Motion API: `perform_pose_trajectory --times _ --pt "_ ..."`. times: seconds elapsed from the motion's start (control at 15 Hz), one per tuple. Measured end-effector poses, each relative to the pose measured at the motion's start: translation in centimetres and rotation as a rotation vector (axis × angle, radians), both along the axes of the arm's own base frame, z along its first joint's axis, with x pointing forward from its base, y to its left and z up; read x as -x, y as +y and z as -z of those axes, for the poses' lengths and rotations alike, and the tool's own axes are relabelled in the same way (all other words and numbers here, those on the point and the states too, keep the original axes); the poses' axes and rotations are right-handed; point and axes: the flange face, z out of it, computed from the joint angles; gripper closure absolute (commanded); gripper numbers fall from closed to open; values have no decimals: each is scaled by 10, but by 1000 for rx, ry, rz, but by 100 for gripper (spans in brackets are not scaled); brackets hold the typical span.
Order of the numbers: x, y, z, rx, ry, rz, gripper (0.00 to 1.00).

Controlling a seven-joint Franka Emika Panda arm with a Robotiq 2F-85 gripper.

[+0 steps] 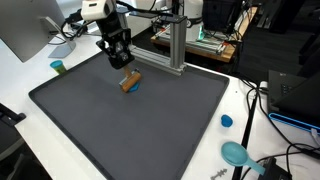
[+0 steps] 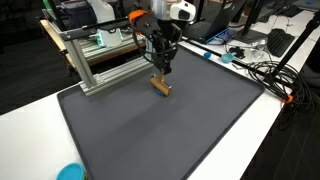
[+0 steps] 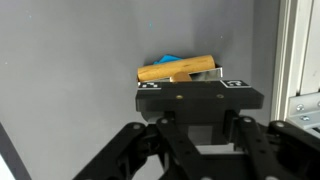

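My gripper (image 1: 124, 68) (image 2: 160, 72) hangs over the far part of the dark grey mat (image 1: 140, 130) (image 2: 170, 130). Its jaws stand partly closed on the handle of a small wooden roller (image 1: 129, 84) (image 2: 160, 86) that has a separate blue piece under it. The roller sits tilted well below the fingertips, just above or on the mat; I cannot tell which. In the wrist view the roller (image 3: 178, 68) lies crosswise beyond the black fingertip bar (image 3: 200, 92), with the blue piece peeking out behind it.
An aluminium frame (image 1: 165, 45) (image 2: 100, 55) stands at the mat's far edge, close to the gripper. A teal cup (image 1: 58, 67), a blue cap (image 1: 226, 121) and a teal bowl-like item (image 1: 235, 153) lie on the white table beside the mat. Cables run along one side (image 2: 265, 75).
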Motion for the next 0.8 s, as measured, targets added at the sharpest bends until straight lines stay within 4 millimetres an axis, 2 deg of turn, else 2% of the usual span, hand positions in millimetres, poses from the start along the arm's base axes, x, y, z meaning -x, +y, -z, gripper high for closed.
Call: perform_pose_trajectory --times 0.07,0.13,0.53,0.8 --pt "3 -2 0 -3 -6 3 53" --pt "4 -2 0 -4 -10 5 78" --pt "3 0 0 -2 -30 -12 78" --pt "4 -7 1 -31 -33 -31 78"
